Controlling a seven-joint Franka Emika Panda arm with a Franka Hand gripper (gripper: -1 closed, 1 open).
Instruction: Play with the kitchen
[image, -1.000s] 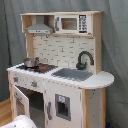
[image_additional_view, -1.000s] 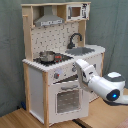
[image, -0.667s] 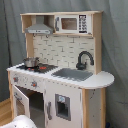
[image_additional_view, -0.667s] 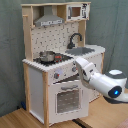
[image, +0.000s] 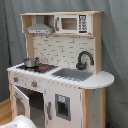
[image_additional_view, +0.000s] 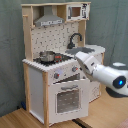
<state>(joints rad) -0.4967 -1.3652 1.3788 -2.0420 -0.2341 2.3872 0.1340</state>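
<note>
Moved: arm (image_additional_view: 102, 74) has eased closer to the kitchen's knob panel in the second exterior view; nothing else has shifted.
Kitchen (image: 60, 75): upright against a grey curtain (image: 116, 45), on a wooden floor (seen in both exterior views).
Pot (image_additional_view: 46, 55): on the stovetop, beside the sink (image: 73, 74).
Oven door (image: 21, 102): ajar in the first exterior view.
Gripper (image_additional_view: 80, 61): in front of the kitchen; fingers' state, cannot tell.

Setting: lab or studio test bay. Grey curtain backdrop (image: 115, 45) hangs behind the toy kitchen (image_additional_view: 60, 65); wood floor (image_additional_view: 20, 119) beneath it; white robot arm (image_additional_view: 107, 75) just beside it.
</note>
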